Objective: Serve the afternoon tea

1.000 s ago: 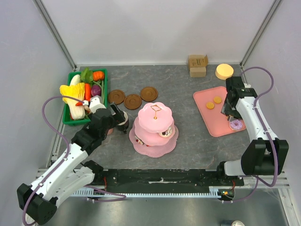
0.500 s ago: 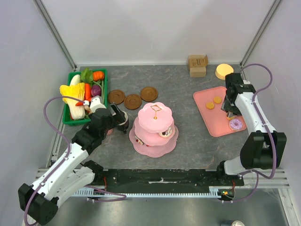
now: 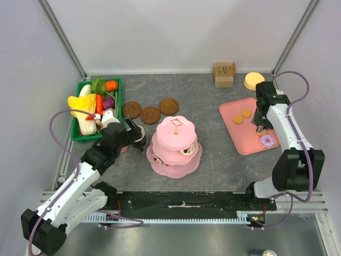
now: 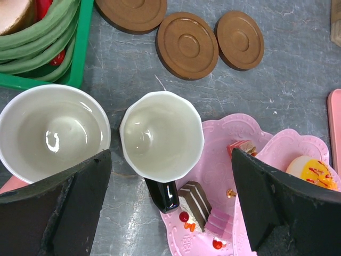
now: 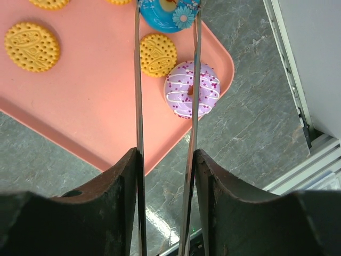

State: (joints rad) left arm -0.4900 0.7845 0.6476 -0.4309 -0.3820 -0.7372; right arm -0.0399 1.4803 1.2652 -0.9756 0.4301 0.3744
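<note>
Mug [image 4: 161, 133] glossy inside; saucers [image 4: 186, 45] matt, wood-look; tray [image 5: 80, 106] smooth plastic.

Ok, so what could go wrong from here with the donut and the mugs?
1. The right gripper's tongs pinch the blue donut by its rounded edges, so it may slip and land on the biscuit or purple donut beside it.
2. The open left gripper straddles a black-handled mug crowded by a second mug and the pink stand; closing could knock either.

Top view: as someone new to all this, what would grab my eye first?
The pink tiered stand in the middle, with cake bits on its tiers. Then the green crate of toy vegetables along the left edge, and the pink tray on the right carrying orange biscuits and a purple donut.
</note>
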